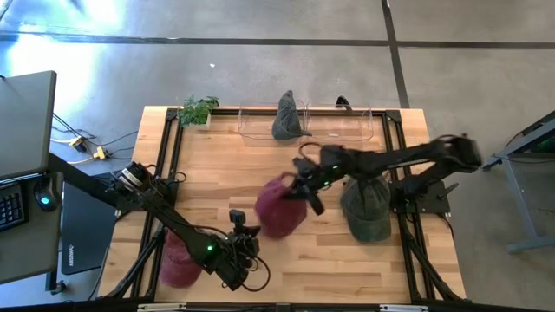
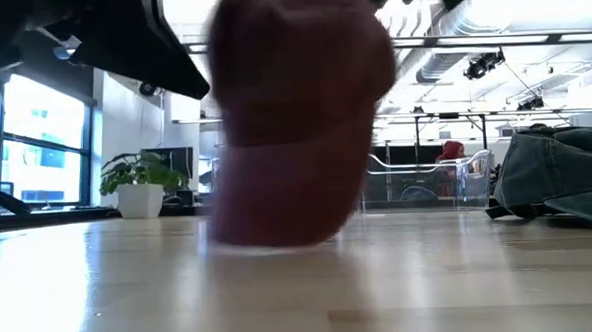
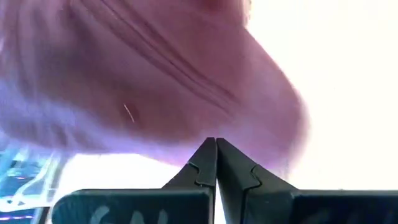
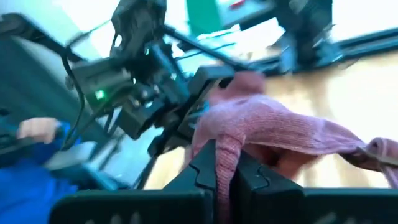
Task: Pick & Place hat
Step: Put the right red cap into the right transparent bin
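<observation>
While the left gripper [image 1: 245, 236] is waiting with fingers pressed together and empty near the table's front, the right gripper [image 1: 299, 192] is pinching the maroon hat [image 1: 279, 206] above the table's [image 1: 217, 165] middle.

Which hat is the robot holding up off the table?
The dark red hat in the middle, pinched by the right gripper. The grey-green hat beside it, another grey one at the back, and another red one lie untouched.

The hat in the middle [image 1: 279, 206] is a dusty maroon-pink knit, same shade as the other one by the left arm [image 1: 178, 264]. Two more hats are grey-green [image 1: 366, 208] [image 1: 287, 117]. Surface [image 1: 217, 160] is pale wood planks, arms are black.
</observation>
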`<state>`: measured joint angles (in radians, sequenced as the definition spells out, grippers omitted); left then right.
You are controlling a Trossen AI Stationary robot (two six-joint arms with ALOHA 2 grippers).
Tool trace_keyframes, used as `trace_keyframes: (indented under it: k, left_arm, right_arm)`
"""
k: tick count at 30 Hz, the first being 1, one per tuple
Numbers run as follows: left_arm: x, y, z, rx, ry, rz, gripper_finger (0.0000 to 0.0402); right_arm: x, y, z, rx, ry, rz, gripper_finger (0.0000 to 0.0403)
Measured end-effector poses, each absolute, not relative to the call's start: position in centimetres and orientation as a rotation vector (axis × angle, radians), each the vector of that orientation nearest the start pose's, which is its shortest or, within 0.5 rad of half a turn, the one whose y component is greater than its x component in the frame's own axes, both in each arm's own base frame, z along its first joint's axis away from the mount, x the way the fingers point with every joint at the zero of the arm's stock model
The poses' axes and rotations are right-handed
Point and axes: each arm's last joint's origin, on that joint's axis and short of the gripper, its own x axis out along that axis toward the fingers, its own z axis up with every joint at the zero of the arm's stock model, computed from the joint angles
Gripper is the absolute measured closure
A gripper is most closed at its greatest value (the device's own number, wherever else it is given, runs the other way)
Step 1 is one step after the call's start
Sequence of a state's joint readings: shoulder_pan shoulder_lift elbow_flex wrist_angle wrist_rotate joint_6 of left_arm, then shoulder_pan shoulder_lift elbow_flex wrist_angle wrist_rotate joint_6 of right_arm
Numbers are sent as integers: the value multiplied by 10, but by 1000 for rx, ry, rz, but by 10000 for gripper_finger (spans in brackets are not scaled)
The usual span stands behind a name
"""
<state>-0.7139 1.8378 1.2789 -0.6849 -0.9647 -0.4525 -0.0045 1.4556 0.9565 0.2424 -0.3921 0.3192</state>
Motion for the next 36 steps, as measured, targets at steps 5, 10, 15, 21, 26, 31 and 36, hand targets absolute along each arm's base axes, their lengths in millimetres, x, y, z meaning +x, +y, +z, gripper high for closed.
trace_keyframes:
  k: [5, 10, 15, 21, 26, 31, 36]
  left_arm:
    - [284, -213, 201, 541, 700, 451, 401]
    - [284, -211, 203, 587, 627, 533, 401]
    - [283, -209, 206, 717, 589, 587, 398]
    - [285, -210, 210, 886, 642, 515, 329]
    - [293, -213, 213, 964, 665, 429, 228]
    - [318, -207, 220, 930, 637, 347, 150]
    - [340, -189, 227, 941, 613, 350, 130]
  right_arm:
    - [293, 16, 304, 221, 308, 192, 397]
    - [293, 28, 292, 183, 406, 170, 399]
    - [303, 32, 273, 192, 489, 205, 396]
    - [307, 33, 265, 198, 520, 225, 400]
    - [306, 33, 267, 200, 511, 225, 395]
    - [306, 33, 267, 202, 511, 229, 400]
    - [306, 34, 267, 211, 514, 252, 394]
